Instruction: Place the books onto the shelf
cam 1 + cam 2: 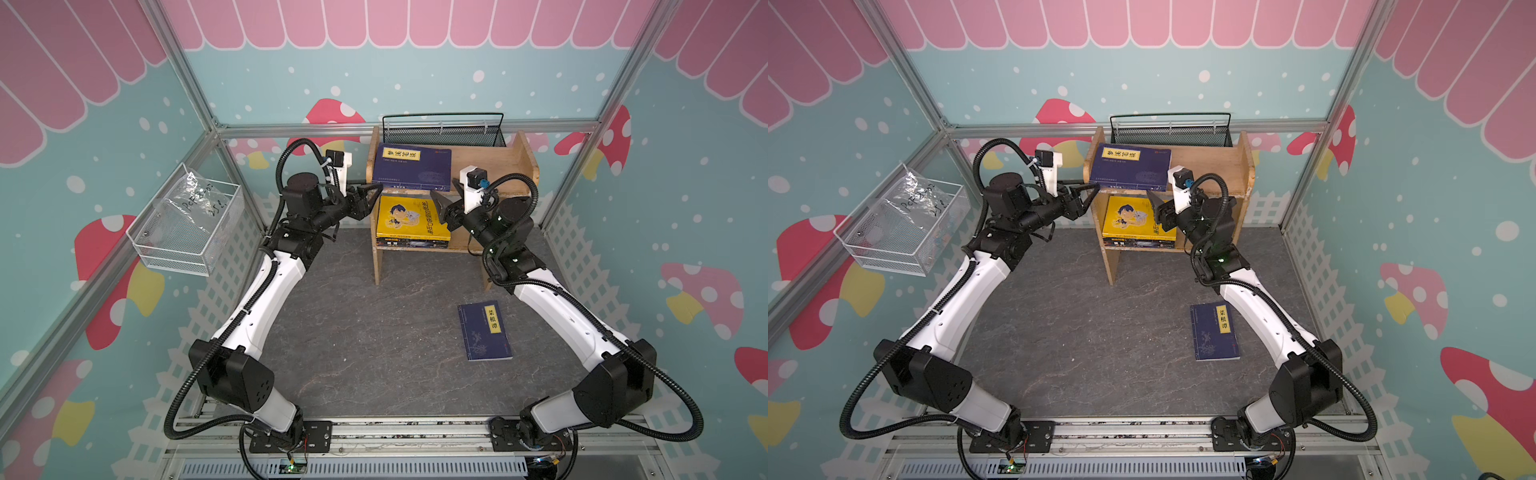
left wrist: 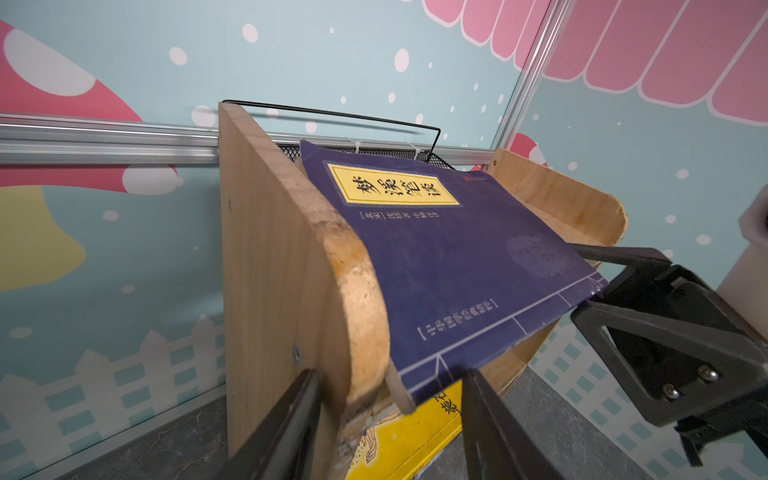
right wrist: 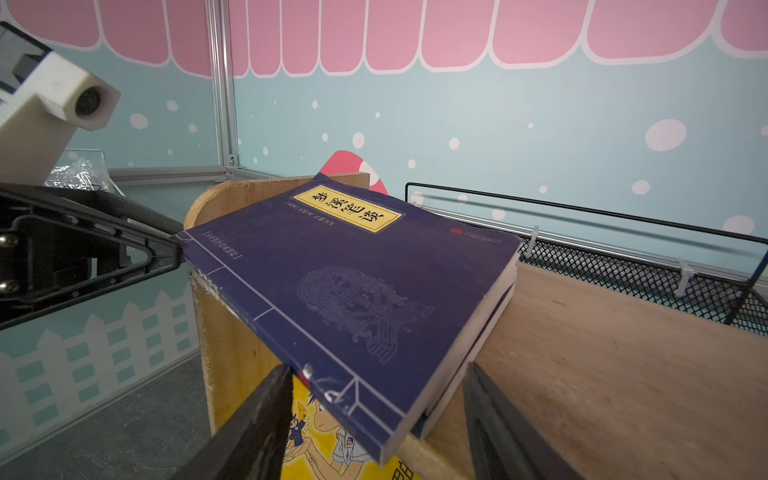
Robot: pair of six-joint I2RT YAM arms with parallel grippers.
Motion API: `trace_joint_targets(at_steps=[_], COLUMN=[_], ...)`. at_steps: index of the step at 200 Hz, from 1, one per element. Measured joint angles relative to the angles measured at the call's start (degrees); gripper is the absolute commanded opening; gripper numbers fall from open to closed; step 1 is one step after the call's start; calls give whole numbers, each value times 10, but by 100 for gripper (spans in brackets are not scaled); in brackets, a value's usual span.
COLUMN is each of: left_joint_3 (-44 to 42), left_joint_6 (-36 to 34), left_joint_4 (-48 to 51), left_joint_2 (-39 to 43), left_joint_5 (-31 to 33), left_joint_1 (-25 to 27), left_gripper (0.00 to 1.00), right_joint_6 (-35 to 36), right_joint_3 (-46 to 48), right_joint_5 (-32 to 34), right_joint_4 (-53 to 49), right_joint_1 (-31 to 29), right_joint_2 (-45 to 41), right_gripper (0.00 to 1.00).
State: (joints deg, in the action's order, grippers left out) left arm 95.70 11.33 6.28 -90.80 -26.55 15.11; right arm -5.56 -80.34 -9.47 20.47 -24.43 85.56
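On the grey table (image 1: 374,332), a navy book (image 1: 411,168) lies askew on the far shelf (image 1: 494,166), overhanging its front. The left gripper (image 1: 372,199) and right gripper (image 1: 444,193) flank it, jaws parted, holding nothing. Pushing it square likely comes next.

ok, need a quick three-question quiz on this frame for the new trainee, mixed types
1. True or false: every book is already on the shelf.
2. The yellow book lies: A on the top tier, B on the lower tier, C off the shelf.
3. What is behind the shelf's top tier?
Key: 1 false, a navy book lies on the tabletop. 2 B. 3 the black mesh basket.
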Motion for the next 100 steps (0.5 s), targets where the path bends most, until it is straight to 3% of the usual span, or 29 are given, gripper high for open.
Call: trace_joint_targets(at_steps=[100], left_joint_3=[0], left_joint_6=[11], left_joint_4=[-32], left_joint_2=[-14], left_joint_5=[13], left_joint_1=[1], left_gripper=[54], right_joint_6=[-8], right_joint_3=[-19], right_joint_5=[17], right_joint_4=[18], right_joint_1=[0], right_joint_2=[20], right_gripper=[60])
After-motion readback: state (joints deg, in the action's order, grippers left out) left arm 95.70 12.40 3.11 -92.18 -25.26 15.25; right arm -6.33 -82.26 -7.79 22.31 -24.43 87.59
